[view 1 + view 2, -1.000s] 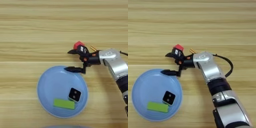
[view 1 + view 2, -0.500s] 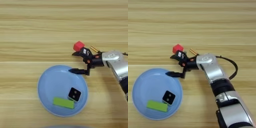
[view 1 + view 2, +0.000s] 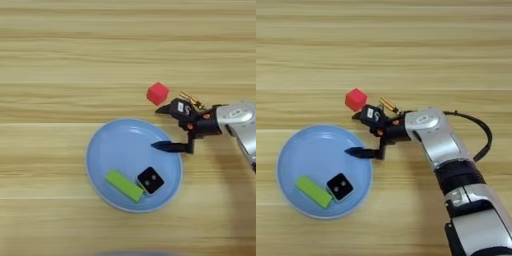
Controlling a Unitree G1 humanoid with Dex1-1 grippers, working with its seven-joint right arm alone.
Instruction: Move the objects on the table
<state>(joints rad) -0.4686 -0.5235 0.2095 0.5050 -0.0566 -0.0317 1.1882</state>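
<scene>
On a blue plate (image 3: pixel 114 149) lie two of the objects: a flat lime-green bar (image 3: pixel 123 185) and, touching its right end, a black tile with white dots (image 3: pixel 150 180). A red cube (image 3: pixel 158 93) rests on the table (image 3: pixel 60 75) just beyond the plate's far right rim. My right gripper (image 3: pixel 157 127) comes in from the right and is open, holding nothing. Its upper finger (image 3: pixel 362 115) points toward the cube from just below and to the right. The lower finger (image 3: pixel 358 151) reaches over the plate's right rim.
A small gold-coloured piece (image 3: pixel 388 105) lies on the wood right of the cube, close to the gripper's wrist. A black cable (image 3: pixel 483 137) loops along the silver forearm (image 3: pixel 431 132). Bare wood stretches across the far half and the left.
The gripper has drawn back to the right, so its upper finger no longer lies against the red cube. The cube has stayed put, but the plate has shifted away and slightly right, and the bar and tile have moved with it.
</scene>
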